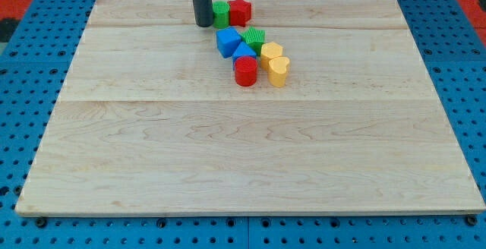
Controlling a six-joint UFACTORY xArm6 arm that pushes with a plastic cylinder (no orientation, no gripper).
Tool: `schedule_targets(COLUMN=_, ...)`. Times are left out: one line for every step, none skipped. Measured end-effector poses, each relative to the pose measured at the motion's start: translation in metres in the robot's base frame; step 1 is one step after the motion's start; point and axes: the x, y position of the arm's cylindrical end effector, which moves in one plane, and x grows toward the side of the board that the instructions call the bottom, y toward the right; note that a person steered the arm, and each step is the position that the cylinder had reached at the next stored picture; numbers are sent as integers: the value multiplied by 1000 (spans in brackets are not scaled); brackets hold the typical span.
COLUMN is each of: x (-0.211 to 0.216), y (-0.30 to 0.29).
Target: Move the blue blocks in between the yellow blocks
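My tip (pixel 203 24) rests on the wooden board (pixel 243 143) near the view's top, touching the left side of a green block (pixel 221 14). A blue cube-like block (pixel 226 41) lies just below and right of the tip. A second, smaller blue block (pixel 243 51) touches it on the lower right. Two yellow blocks sit to the right of the blue ones: a rounded one (pixel 271 51) and a heart-shaped one (pixel 279 71), touching each other. Both blue blocks lie left of the yellow pair.
A red star-shaped block (pixel 241 10) sits right of the green block at the top. A second green block (pixel 255 38) lies between the blue cube and the upper yellow block. A red cylinder (pixel 245 71) stands below the small blue block, left of the yellow heart.
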Motion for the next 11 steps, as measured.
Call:
schedule_targets(x=45, y=17)
schedule_targets(x=93, y=19)
schedule_targets(x=109, y=63)
schedule_targets(x=109, y=89)
schedule_targets(x=103, y=54)
schedule_targets(x=81, y=40)
schedule_targets(x=84, y=93)
schedule_targets(x=95, y=140)
schedule_targets(x=65, y=148)
schedule_targets(x=26, y=115)
schedule_targets(x=35, y=57)
